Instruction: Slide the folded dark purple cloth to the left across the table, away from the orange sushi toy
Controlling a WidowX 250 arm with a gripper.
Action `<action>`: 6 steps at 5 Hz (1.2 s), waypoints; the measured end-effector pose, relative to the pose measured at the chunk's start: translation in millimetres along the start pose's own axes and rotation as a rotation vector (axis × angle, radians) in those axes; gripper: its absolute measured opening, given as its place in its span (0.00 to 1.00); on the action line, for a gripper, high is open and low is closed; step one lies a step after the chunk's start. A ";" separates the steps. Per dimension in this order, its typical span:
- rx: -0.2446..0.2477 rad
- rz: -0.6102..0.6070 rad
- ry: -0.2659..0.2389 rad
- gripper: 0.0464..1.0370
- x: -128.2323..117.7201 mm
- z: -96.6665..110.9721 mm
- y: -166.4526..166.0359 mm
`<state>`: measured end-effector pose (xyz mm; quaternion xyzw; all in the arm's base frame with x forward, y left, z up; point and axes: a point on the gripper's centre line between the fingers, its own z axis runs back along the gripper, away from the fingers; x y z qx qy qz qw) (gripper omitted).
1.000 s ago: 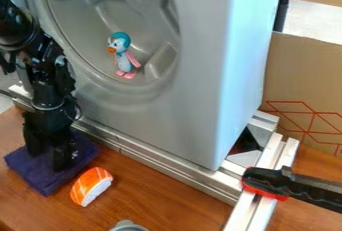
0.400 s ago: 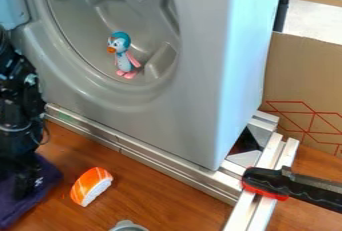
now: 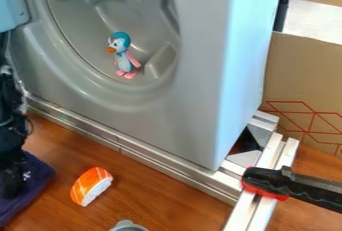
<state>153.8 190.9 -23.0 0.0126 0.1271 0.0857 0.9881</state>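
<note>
Purple cloth (image 3: 38,175): on wood table (image 3: 170,202), lower left of view | my gripper (image 3: 12,184): down at cloth | jaws: can't tell, clenched or released | step, my guess: shifting cloth | next: check hold, travel low, clear of toy sushi (image 3: 91,186)

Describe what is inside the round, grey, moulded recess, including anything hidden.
Low in the recess stands a small blue, white and pink toy penguin with an orange beak. The patch directly behind its body is covered and cannot be seen.
</note>
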 end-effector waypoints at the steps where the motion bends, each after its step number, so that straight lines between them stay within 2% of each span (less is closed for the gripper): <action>1: -0.032 0.018 -0.052 0.96 -3.9 32.2 -3.1; 2: -0.044 -0.021 -0.117 0.96 -12.8 58.1 -13.0; 3: -0.039 -0.057 -0.143 0.96 -23.6 71.5 -26.9; 4: -0.011 -0.125 -0.110 0.96 -32.9 73.9 -55.0; 5: 0.030 -0.118 -0.110 0.96 -42.6 70.1 -66.1; 6: 0.031 -0.116 -0.092 0.96 -43.3 70.2 -74.2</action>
